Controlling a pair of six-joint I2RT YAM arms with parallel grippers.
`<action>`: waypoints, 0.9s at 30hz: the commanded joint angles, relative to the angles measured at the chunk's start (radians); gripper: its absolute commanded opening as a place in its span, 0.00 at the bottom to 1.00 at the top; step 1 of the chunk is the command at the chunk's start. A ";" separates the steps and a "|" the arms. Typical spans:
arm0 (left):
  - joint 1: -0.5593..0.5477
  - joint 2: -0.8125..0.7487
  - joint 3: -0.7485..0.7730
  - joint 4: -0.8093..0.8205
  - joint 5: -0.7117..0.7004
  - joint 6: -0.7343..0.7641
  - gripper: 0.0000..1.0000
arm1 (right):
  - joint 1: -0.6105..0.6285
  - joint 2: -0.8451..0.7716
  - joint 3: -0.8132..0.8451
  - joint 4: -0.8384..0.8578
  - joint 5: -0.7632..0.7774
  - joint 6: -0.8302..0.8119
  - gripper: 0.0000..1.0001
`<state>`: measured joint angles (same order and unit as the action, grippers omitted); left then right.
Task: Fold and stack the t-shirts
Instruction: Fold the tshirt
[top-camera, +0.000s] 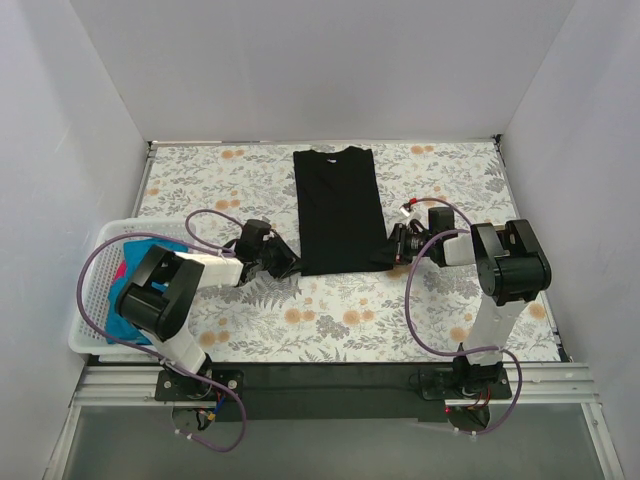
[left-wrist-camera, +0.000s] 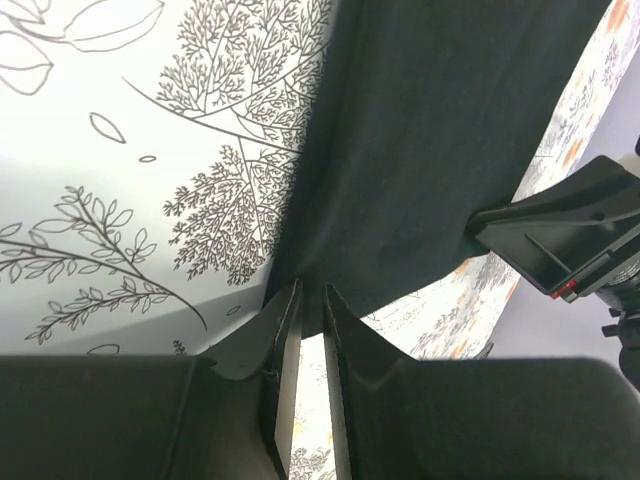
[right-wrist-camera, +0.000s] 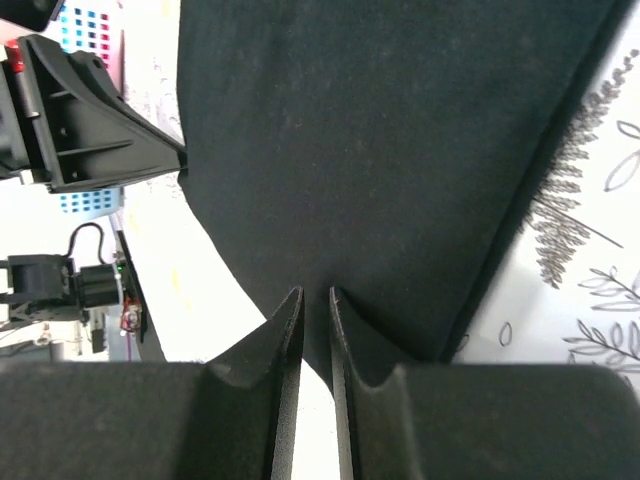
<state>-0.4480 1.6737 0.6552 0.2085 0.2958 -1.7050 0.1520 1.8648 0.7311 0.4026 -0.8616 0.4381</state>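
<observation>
The black t-shirt (top-camera: 338, 205) lies at the middle of the floral-print table (top-camera: 330, 325), folded into a long narrow panel with its collar towards the far edge and its hem towards the arms. The left gripper (top-camera: 287, 264) sits at the near left corner of that panel and the right gripper (top-camera: 393, 250) at the near right corner, the two facing each other across the hem. In the left wrist view, the left fingers (left-wrist-camera: 285, 335) are drawn almost together, with only a thin slit between them, and the corner of the black cloth runs into that slit, so the jaws pinch the shirt. The right wrist view shows the same on the other side: the right fingers (right-wrist-camera: 355, 340) are pressed close and nip the dark fabric at its edge. Whether the hem is raised off the table or resting on it, I cannot tell. A white lattice basket (top-camera: 120, 228) stands at the left edge of the table, beside the left arm, well apart from the black shirt. Inside it lie a teal-blue t-shirt (top-camera: 150, 244) and a bit of pink-red cloth (top-camera: 120, 272), both partly hidden behind the arm and its purple cable (top-camera: 88, 275).
</observation>
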 joint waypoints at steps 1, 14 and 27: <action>0.017 -0.042 -0.014 -0.070 -0.093 -0.015 0.13 | -0.034 0.031 -0.032 0.044 -0.016 -0.003 0.23; -0.058 -0.183 0.080 -0.149 -0.106 0.064 0.19 | -0.037 -0.173 -0.090 0.054 -0.062 0.036 0.23; -0.123 0.000 0.126 -0.172 -0.149 0.045 0.16 | -0.120 -0.070 -0.151 0.059 0.001 0.042 0.22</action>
<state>-0.5758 1.6592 0.7876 0.0704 0.1822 -1.6535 0.0673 1.7645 0.6052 0.4484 -0.8818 0.4717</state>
